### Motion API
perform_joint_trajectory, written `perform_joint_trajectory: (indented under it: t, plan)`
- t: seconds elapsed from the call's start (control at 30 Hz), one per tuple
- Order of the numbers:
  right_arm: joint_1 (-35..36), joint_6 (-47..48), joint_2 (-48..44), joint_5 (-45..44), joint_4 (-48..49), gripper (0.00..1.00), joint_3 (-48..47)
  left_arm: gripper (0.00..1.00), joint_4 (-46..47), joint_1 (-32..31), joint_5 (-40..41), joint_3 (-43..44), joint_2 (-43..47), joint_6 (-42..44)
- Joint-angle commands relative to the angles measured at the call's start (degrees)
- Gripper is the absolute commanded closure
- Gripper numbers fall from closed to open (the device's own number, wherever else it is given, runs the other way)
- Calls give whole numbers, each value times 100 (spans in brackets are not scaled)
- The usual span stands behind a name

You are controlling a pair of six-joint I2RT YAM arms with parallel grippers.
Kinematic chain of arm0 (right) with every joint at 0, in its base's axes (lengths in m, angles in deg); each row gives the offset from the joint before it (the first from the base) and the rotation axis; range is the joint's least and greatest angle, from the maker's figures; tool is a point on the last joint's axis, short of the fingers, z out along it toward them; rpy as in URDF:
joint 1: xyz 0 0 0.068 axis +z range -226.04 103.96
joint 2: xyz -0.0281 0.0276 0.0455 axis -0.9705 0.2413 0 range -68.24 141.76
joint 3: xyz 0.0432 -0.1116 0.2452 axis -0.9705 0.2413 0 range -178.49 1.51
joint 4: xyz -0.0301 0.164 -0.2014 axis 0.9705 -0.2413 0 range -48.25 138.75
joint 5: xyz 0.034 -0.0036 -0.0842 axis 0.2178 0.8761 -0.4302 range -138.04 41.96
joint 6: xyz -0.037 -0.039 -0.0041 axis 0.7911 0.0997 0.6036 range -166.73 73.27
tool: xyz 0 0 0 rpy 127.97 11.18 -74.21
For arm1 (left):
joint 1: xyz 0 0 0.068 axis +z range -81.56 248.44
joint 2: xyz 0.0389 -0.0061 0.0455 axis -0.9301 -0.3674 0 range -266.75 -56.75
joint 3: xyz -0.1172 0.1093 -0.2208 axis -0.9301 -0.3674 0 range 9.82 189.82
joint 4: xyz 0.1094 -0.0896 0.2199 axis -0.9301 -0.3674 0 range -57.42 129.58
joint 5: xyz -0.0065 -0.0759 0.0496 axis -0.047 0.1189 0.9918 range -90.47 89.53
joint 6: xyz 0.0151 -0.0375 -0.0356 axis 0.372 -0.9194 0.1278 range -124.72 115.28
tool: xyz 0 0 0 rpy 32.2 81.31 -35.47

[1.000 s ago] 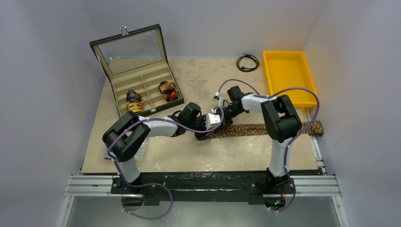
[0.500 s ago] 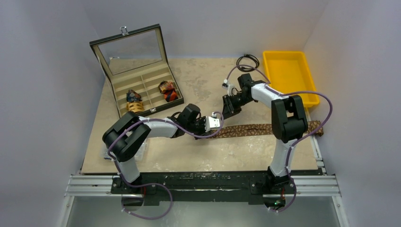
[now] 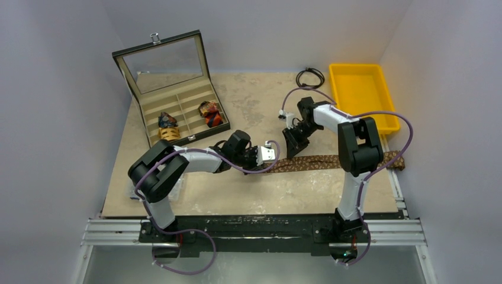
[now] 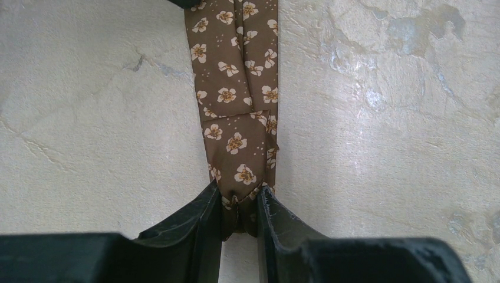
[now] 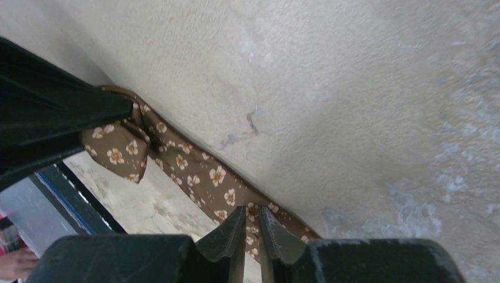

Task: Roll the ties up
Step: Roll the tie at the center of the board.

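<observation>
A brown tie (image 3: pixel 337 160) with small pale flowers lies flat across the table, running right to the table's edge. My left gripper (image 3: pixel 271 165) is shut on its narrow left end. In the left wrist view the jaws (image 4: pixel 239 203) pinch the folded tip, and the tie (image 4: pixel 236 112) stretches straight away from them. My right gripper (image 3: pixel 291 150) is shut and empty, just above the tie a little right of the left gripper. In the right wrist view its tips (image 5: pixel 252 217) hang over the tie (image 5: pixel 200 177). Four rolled ties (image 3: pixel 169 127) (image 3: pixel 211 113) sit in the case.
An open black display case (image 3: pixel 177 97) with a glass lid stands at the back left. A yellow bin (image 3: pixel 360 94) is at the back right, with a thin black cable loop (image 3: pixel 310 77) beside it. A clear packet (image 3: pixel 128 190) lies under the left arm.
My right gripper left the tie's end beside the left gripper, lifted back and right, then came down toward the tie again. The left gripper stayed in place and closed on the end.
</observation>
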Motion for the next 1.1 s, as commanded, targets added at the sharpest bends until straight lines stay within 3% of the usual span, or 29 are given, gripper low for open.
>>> perform_joint_trajectory:
  t: [0.0, 0.13, 0.27, 0.57, 0.73, 1.07]
  plan:
    - [16, 582, -143, -5, -604, 87, 26, 78, -233, -13, 41, -151, 33, 89]
    - [20, 848, -286, 136, -838, 92, 32, 78, -232, -13, 28, -159, 23, 86]
    - [4, 556, -447, 159, -387, 84, -71, 78, -254, -13, 22, -147, 28, 88]
    - [51, 143, -244, -880, 640, 83, -218, 78, -268, -18, 62, -126, 18, 60]
    - [116, 472, -121, -1099, 533, 87, -75, 79, -267, -18, 72, -93, -15, 9]
    - [132, 1257, -452, -422, -395, 90, 232, 79, -264, -13, 88, -112, -6, -57]
